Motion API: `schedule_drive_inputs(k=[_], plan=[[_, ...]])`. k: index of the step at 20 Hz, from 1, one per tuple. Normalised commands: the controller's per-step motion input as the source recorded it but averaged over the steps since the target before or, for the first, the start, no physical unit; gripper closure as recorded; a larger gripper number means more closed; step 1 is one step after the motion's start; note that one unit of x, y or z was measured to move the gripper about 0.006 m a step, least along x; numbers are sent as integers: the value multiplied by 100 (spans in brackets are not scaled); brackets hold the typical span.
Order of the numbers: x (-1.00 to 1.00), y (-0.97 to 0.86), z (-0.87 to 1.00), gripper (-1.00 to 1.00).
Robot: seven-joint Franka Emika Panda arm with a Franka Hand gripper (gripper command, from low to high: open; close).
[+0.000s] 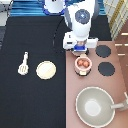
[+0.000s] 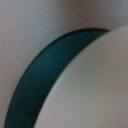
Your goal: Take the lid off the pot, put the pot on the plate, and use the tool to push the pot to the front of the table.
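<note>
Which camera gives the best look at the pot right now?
The exterior view. It shows the whole pot on the stove panel, uncovered, with reddish-brown contents, just below the gripper toward the exterior view's bottom. The wrist view shows only a blurred pale curved surface against a dark band; I can't tell if that's the pot.
</note>
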Motion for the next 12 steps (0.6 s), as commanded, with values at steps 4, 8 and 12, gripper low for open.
schedule_drive_inputs(k=[4,8,12], plan=[[0,16,23,-100],[-12,4,45,-100],[-8,0,72,-100]])
